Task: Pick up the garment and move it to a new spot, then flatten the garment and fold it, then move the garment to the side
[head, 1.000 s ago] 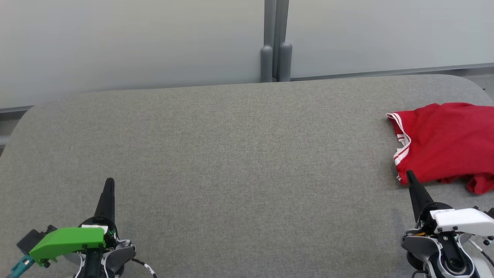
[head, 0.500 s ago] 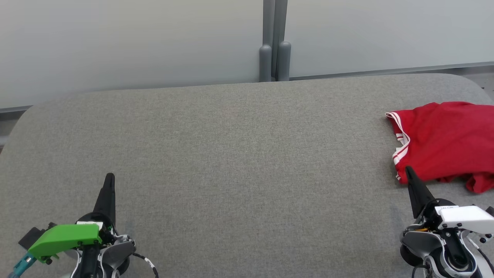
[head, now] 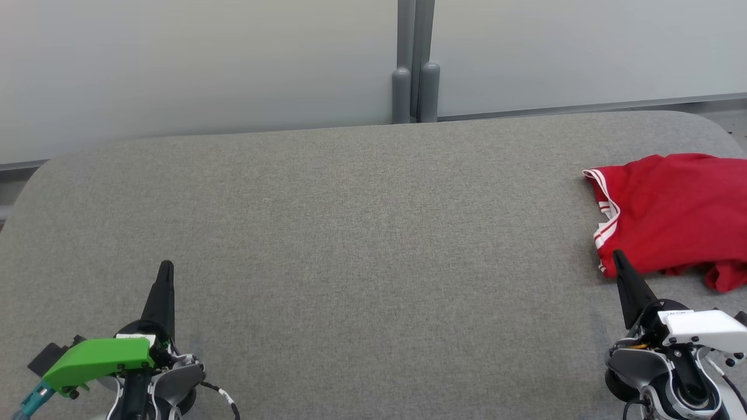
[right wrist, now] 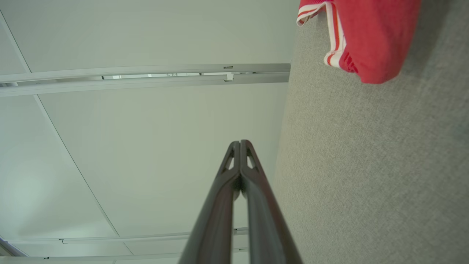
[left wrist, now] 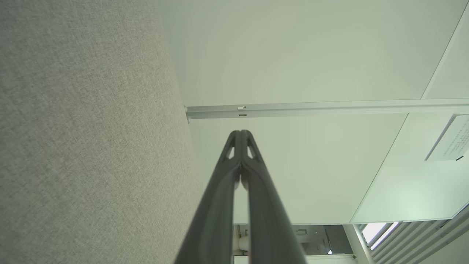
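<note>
A red garment (head: 677,216) with white-striped trim lies crumpled at the right edge of the grey fabric table (head: 362,233); the right wrist view catches it at the top right (right wrist: 370,36). My right gripper (head: 617,258) is shut with nothing in it, its tip just in front of the garment's near left corner. Whether it touches the cloth I cannot tell. My left gripper (head: 166,267) is shut and empty over the table's near left part. Both wrist views show the fingers pressed together, in the left wrist view (left wrist: 240,132) and the right wrist view (right wrist: 240,142).
Pale partition panels (head: 204,64) stand behind the table's far edge, joined at a grey post (head: 415,64). The table's rounded corners sit at far left and far right. A floor strip (head: 9,186) shows beyond the left corner.
Both grippers rose slightly in the head view a second ago and have held still since. The garment has not moved.
</note>
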`<state>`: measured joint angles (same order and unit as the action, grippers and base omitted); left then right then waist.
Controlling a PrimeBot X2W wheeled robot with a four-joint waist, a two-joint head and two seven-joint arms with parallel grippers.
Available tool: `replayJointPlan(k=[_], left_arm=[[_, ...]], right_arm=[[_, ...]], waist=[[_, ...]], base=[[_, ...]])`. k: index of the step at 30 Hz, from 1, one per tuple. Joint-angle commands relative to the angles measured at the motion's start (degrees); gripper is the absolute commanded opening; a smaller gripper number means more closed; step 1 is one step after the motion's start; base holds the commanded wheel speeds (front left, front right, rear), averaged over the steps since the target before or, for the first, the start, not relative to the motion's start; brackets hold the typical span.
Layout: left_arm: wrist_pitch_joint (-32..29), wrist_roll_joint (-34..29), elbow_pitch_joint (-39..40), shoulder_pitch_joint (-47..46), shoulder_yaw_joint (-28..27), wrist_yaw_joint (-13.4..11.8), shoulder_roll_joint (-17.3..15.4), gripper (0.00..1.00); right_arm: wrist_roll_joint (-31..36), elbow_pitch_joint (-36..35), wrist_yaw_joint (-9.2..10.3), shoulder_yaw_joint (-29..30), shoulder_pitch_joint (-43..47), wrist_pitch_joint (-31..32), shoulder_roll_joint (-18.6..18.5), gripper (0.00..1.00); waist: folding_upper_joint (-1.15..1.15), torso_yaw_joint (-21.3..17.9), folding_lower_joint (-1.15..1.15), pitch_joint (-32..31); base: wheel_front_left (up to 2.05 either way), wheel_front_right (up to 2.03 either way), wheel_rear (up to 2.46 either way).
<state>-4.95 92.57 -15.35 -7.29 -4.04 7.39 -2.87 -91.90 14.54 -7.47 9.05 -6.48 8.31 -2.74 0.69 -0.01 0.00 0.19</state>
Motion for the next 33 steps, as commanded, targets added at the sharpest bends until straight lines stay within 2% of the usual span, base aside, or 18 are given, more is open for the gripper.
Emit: replayJointPlan(k=[1,33], left_arm=[[-0.02,0.03,0.08,-0.67,-0.24,0.18,0.03,0.0],[-0.01,0.04,0.08,-0.66,-0.23,0.18,0.03,0.0]], right_arm=[[-0.3,0.1,-0.04,0.12,-0.53,0.14,-0.26,0.0],[-0.29,0.1,-0.04,0.12,-0.53,0.13,-0.27,0.0]], waist=[[-0.69,0.0,0.0,0.0],[-0.69,0.0,0.0,0.0]], base=[[0.0,0.0,0.0],[0.0,0.0,0.0]])
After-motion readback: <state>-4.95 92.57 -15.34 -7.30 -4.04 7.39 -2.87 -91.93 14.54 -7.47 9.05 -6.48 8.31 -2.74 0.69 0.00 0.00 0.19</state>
